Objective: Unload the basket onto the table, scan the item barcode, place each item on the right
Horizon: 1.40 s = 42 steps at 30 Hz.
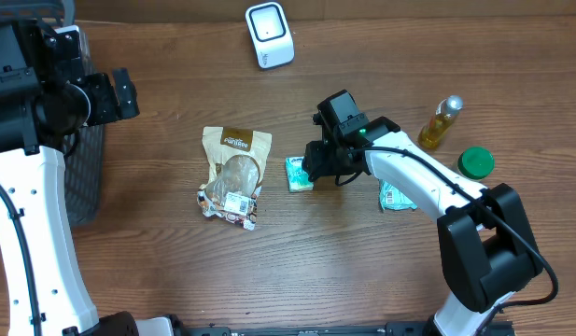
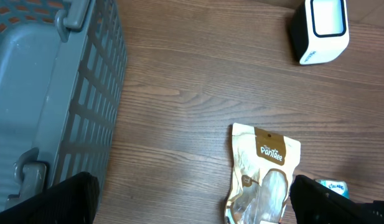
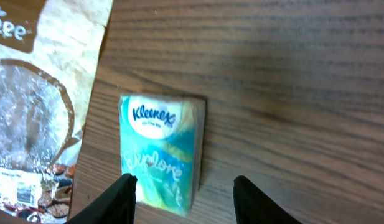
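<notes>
My right pincer (image 3: 184, 182) hangs with fingers apart, straddling one end of the tissue pack (image 3: 160, 149), which lies near the middle of the bench (image 1: 175, 271), just right of the snack bag (image 1: 233, 173). The scanner (image 1: 269, 35) stands by the far edge. My left pincer (image 2: 195, 200) gapes wide beside the basket (image 2: 55, 93).

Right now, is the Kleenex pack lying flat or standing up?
Lying flat: the Kleenex pack rests on the table with its logo facing up toward the wrist camera.
</notes>
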### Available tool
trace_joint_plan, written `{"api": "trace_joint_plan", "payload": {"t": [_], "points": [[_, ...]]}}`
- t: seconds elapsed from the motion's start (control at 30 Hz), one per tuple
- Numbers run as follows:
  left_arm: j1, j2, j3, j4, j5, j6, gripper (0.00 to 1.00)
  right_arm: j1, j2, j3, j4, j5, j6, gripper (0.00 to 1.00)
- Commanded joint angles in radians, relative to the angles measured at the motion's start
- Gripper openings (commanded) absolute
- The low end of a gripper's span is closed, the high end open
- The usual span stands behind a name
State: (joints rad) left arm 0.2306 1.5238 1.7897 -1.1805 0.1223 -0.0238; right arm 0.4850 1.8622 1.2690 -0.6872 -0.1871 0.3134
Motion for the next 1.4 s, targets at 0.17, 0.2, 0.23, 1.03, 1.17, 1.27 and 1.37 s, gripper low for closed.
{"api": "trace_joint_plan", "payload": {"t": [0.17, 0.2, 0.23, 1.03, 1.17, 1.27, 1.37], "points": [[-0.003, 0.001, 0.011, 0.003, -0.002, -0.006, 1.00, -0.003, 0.003, -0.080, 0.100, -0.011, -0.008, 0.48], [-0.003, 0.001, 0.011, 0.003, -0.002, -0.006, 1.00, -0.003, 0.003, -0.081, 0.101, -0.014, -0.008, 0.48], [-0.003, 0.001, 0.011, 0.003, -0.002, -0.006, 0.99, -0.003, 0.003, -0.080, 0.102, -0.018, -0.008, 0.48], [-0.003, 0.002, 0.011, 0.003, -0.002, -0.006, 1.00, -0.010, 0.003, -0.203, 0.277, -0.054, 0.061, 0.39], [-0.003, 0.002, 0.011, 0.003, -0.002, -0.006, 1.00, -0.010, 0.003, -0.222, 0.313, -0.054, 0.087, 0.36], [-0.003, 0.002, 0.011, 0.003, -0.002, -0.006, 1.00, -0.010, 0.003, -0.222, 0.320, -0.054, 0.087, 0.33], [-0.003, 0.002, 0.011, 0.003, -0.002, -0.006, 1.00, -0.010, 0.003, -0.222, 0.320, -0.054, 0.087, 0.27]]}}
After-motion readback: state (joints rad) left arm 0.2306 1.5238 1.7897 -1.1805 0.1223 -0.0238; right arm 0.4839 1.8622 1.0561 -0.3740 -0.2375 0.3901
